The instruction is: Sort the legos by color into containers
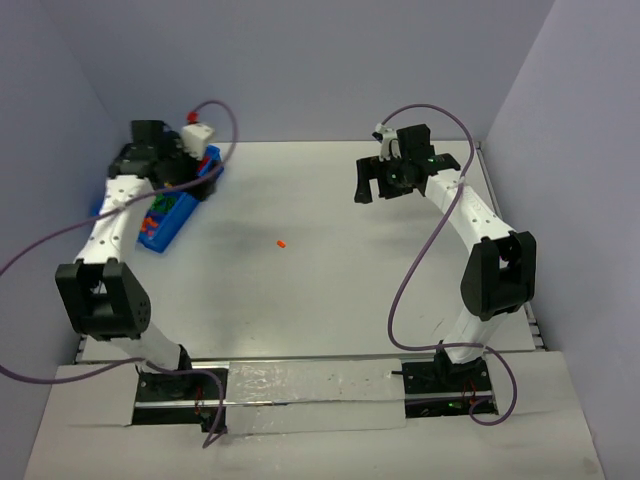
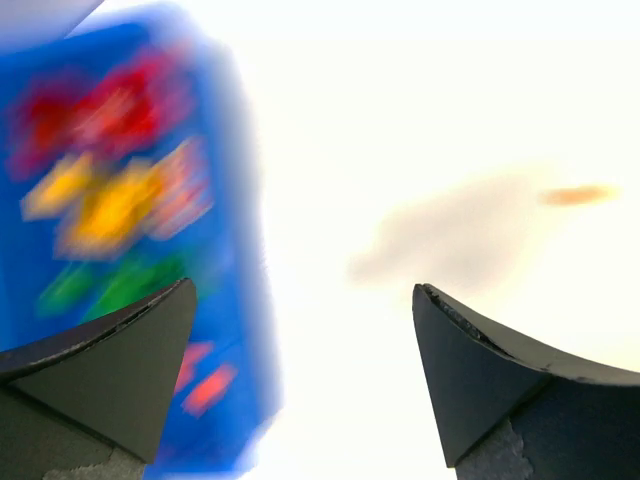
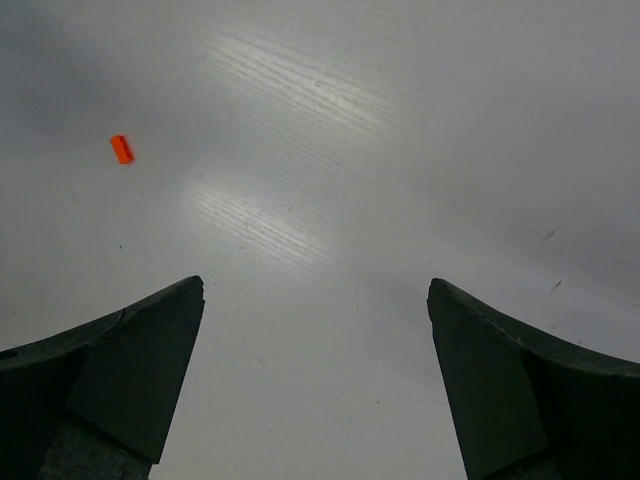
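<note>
The blue bin (image 1: 163, 228) lies at the far left of the table, with red, yellow and green legos (image 2: 110, 205) inside, blurred in the left wrist view. My left gripper (image 2: 305, 300) hovers at the bin's (image 2: 225, 200) right edge, open, with nothing between its fingers. One small orange lego (image 1: 281, 243) lies alone on the table's middle; it shows as a blur (image 2: 578, 194) in the left wrist view and sharp (image 3: 122, 149) in the right wrist view. My right gripper (image 1: 385, 185) hangs open and empty above bare table at the far right (image 3: 315, 290).
Grey walls close the table on the left, back and right. The left arm (image 1: 110, 225) stretches over the bin's left side. Purple cables (image 1: 410, 290) loop beside both arms. A taped strip (image 1: 310, 385) runs along the near edge between the bases.
</note>
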`<state>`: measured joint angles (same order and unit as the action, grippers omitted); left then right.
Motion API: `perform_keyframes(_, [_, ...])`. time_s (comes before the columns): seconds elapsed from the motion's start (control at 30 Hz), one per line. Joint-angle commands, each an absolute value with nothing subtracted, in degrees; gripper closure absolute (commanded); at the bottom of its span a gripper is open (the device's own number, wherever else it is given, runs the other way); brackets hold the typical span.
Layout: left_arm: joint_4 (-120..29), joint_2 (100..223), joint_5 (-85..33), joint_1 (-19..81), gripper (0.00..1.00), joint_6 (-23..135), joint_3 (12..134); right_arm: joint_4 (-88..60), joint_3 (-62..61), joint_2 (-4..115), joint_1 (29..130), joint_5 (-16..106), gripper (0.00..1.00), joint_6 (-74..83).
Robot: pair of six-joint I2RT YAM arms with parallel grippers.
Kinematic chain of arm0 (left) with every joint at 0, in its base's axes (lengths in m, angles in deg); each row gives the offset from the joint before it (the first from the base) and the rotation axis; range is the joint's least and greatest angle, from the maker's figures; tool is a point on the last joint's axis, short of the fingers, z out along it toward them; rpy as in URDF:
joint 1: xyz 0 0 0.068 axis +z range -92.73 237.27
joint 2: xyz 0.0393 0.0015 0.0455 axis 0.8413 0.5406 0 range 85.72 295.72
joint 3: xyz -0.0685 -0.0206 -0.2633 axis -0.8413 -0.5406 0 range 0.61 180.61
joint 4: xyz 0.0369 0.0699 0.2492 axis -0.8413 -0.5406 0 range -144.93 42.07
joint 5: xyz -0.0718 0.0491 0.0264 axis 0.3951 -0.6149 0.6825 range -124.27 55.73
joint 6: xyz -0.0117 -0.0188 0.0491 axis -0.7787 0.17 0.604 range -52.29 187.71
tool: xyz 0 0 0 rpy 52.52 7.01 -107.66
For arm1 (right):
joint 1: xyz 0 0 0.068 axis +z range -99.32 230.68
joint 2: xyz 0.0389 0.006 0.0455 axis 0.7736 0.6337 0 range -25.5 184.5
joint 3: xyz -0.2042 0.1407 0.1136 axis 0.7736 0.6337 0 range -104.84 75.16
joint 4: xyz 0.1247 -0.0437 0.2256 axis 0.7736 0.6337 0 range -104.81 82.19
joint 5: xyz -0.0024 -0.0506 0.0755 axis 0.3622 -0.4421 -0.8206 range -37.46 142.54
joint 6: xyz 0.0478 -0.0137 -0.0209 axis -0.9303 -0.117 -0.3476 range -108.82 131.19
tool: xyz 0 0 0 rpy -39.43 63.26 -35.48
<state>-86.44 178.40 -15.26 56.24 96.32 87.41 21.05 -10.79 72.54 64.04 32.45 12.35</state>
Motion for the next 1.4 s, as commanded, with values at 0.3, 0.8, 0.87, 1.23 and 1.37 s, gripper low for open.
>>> perform_keyframes(0.3, [-70.4,186.9,-39.0,20.5,0.01,62.1,72.7,21.4,-12.8,71.3,63.0,35.5,0.0,12.7])
perform_keyframes(0.8, [-70.7,196.8,-42.6,19.9,0.13,61.5,78.2,21.2,-11.6,70.6,62.5,35.1,0.0,12.9])
perform_keyframes(0.87, [-70.2,196.3,-41.0,20.2,0.15,62.5,77.6,21.2,-11.7,70.9,62.5,34.8,0.0,12.8])
perform_keyframes(1.23, [-70.2,195.7,-35.5,23.6,0.26,66.9,76.5,21.4,-12.0,71.2,62.5,34.3,0.0,12.6])
perform_keyframes(1.37, [-70.1,196.5,-34.9,24.1,0.29,67.1,76.9,21.5,-12.2,71.1,62.5,34.3,0.0,12.5])
